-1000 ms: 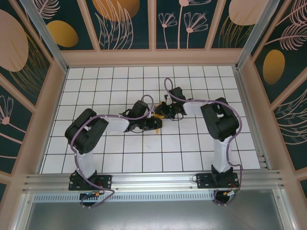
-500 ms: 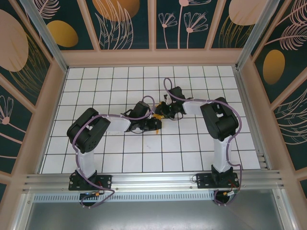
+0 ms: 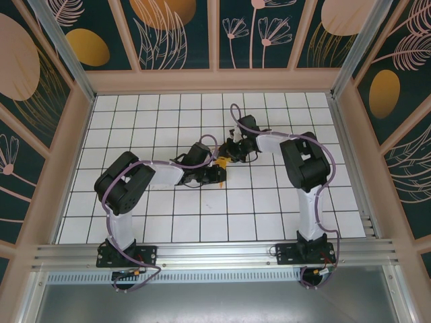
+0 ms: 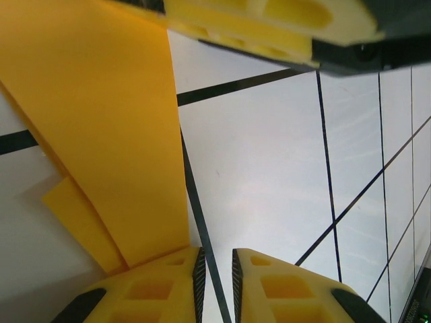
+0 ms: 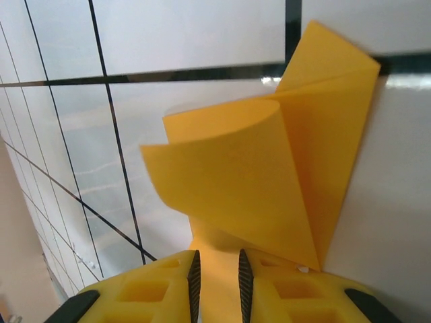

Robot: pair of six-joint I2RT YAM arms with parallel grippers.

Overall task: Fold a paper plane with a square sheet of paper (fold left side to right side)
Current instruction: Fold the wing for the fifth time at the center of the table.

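The orange-yellow sheet of paper (image 3: 220, 161) lies partly folded on the white grid table, mostly hidden between the two grippers. In the right wrist view the paper (image 5: 283, 168) has one flap curled up off its lower layer, and its near end runs into the narrow gap of my right gripper (image 5: 217, 282), which is partly open. My left gripper (image 4: 215, 286) is partly open with only a grid line showing in its slit. Its left finger (image 4: 155, 289) rests on the near end of the long paper strip (image 4: 108, 134). The right gripper's yellow finger (image 4: 269, 20) sits over the far end.
The white grid table (image 3: 269, 215) is walled by pink frames and dark panels printed with orange ovals (image 3: 87, 47). The two arms meet over the middle, elbows out to the left (image 3: 121, 182) and right (image 3: 306, 165). An aluminium rail (image 3: 215, 252) runs along the near edge.
The right gripper has shifted a little towards the back and its forearm has swung that way. The left arm has barely moved.
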